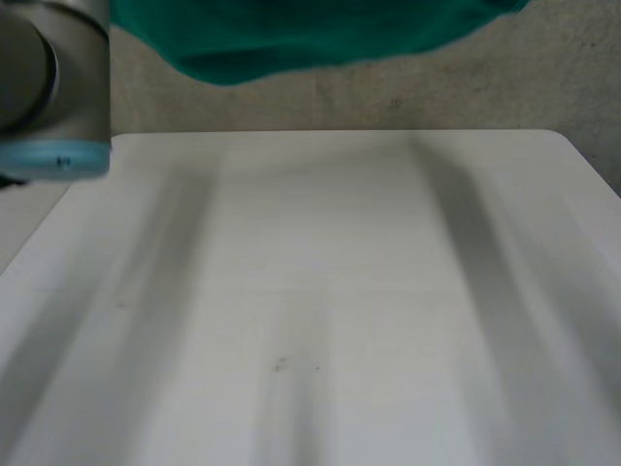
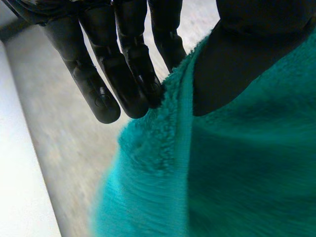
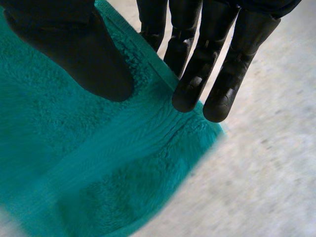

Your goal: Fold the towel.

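A teal towel [image 1: 301, 39] hangs in the air above the far edge of the white table [image 1: 320, 291]. In the left wrist view my left hand [image 2: 123, 74] pinches the towel [image 2: 222, 173] at its edge between straight fingers and the thumb. In the right wrist view my right hand [image 3: 197, 64] pinches the towel [image 3: 89, 163] near a corner, thumb on top and fingers behind the hem. Both hands hold it lifted off the table.
My left arm's grey joint with its light-blue cap [image 1: 53, 155] stands over the table's far left. Speckled grey floor [image 1: 543, 78] lies beyond the table's far edge.
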